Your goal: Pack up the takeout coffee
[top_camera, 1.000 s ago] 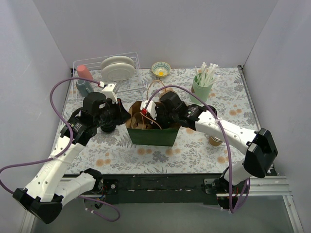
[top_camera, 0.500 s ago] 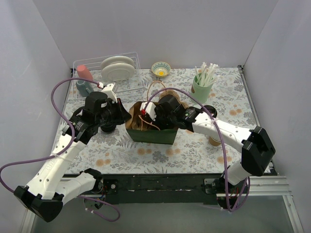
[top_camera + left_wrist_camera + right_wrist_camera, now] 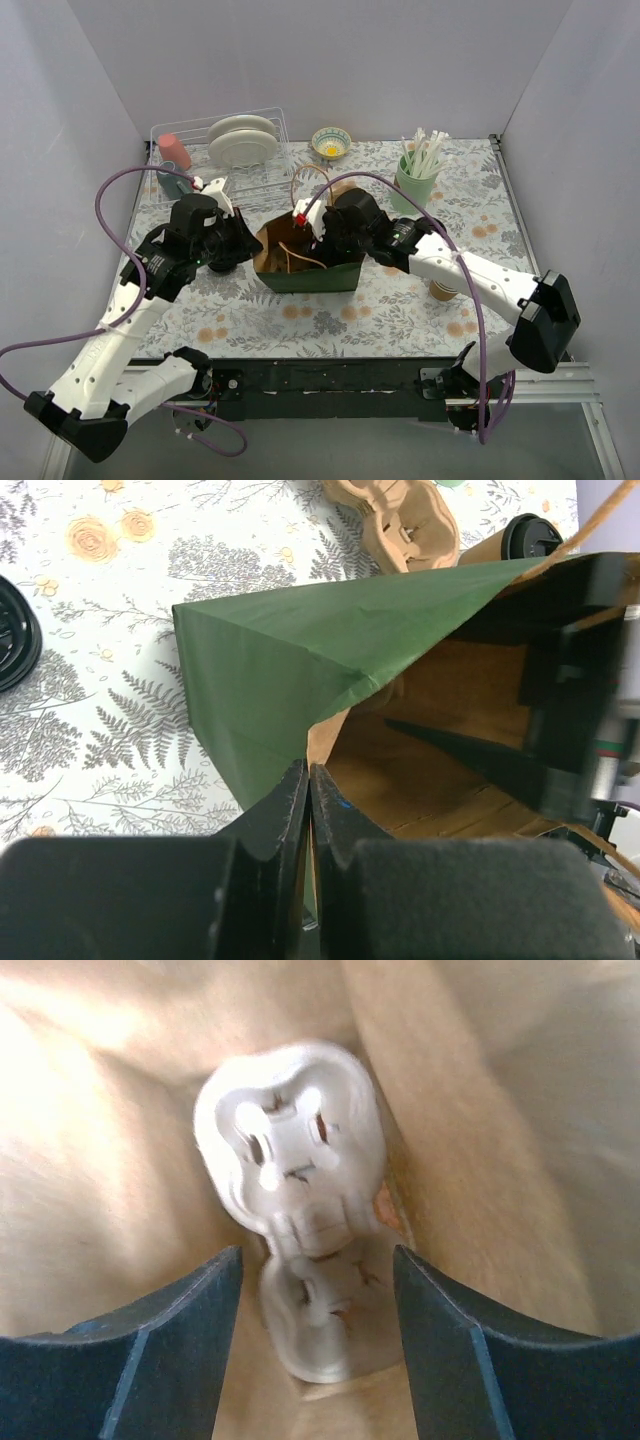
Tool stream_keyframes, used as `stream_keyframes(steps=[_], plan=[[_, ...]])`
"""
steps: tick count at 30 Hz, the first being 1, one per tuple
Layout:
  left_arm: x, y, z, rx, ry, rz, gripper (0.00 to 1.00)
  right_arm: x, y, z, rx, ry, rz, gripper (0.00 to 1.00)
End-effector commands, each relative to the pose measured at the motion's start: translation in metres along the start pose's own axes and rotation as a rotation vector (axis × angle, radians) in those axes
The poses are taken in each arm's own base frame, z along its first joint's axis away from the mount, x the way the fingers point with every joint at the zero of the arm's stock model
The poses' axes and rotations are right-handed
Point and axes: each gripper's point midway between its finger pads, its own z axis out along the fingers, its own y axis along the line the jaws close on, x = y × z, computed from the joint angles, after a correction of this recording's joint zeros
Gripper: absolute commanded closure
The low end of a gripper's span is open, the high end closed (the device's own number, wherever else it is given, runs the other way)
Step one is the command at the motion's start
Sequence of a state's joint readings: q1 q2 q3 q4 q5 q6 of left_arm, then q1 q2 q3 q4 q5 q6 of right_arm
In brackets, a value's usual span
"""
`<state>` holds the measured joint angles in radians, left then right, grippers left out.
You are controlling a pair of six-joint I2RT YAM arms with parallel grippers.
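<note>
Open bag [image 3: 305,278] mouth — right fingers [image 3: 170,1345] spread inside; moulded carrier [image 3: 290,1160] covers floor; left fingers [image 3: 280,815] pinch rim.

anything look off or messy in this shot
Only the green paper bag: its mouth is pulled lopsided where the left gripper pinches the rim. Nothing looks spilled or torn.

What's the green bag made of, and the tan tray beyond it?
The green bag looks like paper: matte green outside, plain brown inside, with sharp creased folds. The tan tray is probably moulded pulp cardboard: dull, slightly rough, with rounded pressed wells.
</note>
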<state>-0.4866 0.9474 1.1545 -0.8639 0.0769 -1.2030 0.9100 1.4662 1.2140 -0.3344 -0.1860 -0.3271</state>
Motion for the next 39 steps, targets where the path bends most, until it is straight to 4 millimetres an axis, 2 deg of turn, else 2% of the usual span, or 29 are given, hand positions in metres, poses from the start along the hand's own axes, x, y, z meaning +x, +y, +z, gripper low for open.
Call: stream_keyframes(steps=[1,8,10,12,15,19,22,25,26,29,32,34,39], plan=[[-0.002,0.006,-0.02,-0.044,-0.02,-0.016,0.96,-0.07,-0.002,-0.033,0.012,-0.201,0.034,0.3],[-0.018,-0.003,-0.034,-0.031,-0.065,-0.039,0.9,-0.109,-0.009,-0.061,0.057,-0.293,0.133,0.33],[-0.021,-0.006,-0.034,-0.026,-0.069,-0.043,0.84,-0.112,-0.009,-0.065,0.061,-0.288,0.163,0.34],[-0.025,-0.008,-0.036,-0.025,-0.078,-0.05,0.73,-0.119,-0.013,-0.073,0.083,-0.305,0.183,0.36],[-0.03,-0.004,-0.035,-0.051,-0.101,-0.047,0.69,-0.129,-0.021,-0.087,0.142,-0.341,0.221,0.37],[-0.041,-0.001,-0.034,-0.07,-0.146,-0.037,0.5,-0.144,-0.027,-0.112,0.195,-0.417,0.258,0.37],[-0.049,0.004,-0.037,-0.107,-0.183,-0.037,0.48,-0.149,-0.032,-0.128,0.239,-0.444,0.287,0.37],[-0.054,0.006,-0.037,-0.119,-0.206,-0.04,0.42,-0.142,-0.045,-0.144,0.336,-0.456,0.359,0.38],[-0.051,0.008,-0.033,-0.123,-0.2,-0.04,0.39,-0.14,-0.051,-0.156,0.392,-0.467,0.388,0.37],[-0.048,0.009,-0.024,-0.121,-0.187,-0.039,0.38,-0.127,-0.066,-0.175,0.523,-0.469,0.472,0.37],[-0.049,0.013,-0.012,-0.145,-0.187,-0.038,0.38,-0.11,-0.08,-0.183,0.636,-0.439,0.496,0.37],[-0.053,0.017,-0.005,-0.176,-0.189,-0.04,0.38,-0.107,-0.079,-0.185,0.642,-0.431,0.498,0.37],[-0.064,0.024,-0.004,-0.237,-0.228,-0.09,0.39,-0.111,-0.068,-0.189,0.579,-0.459,0.55,0.38]])
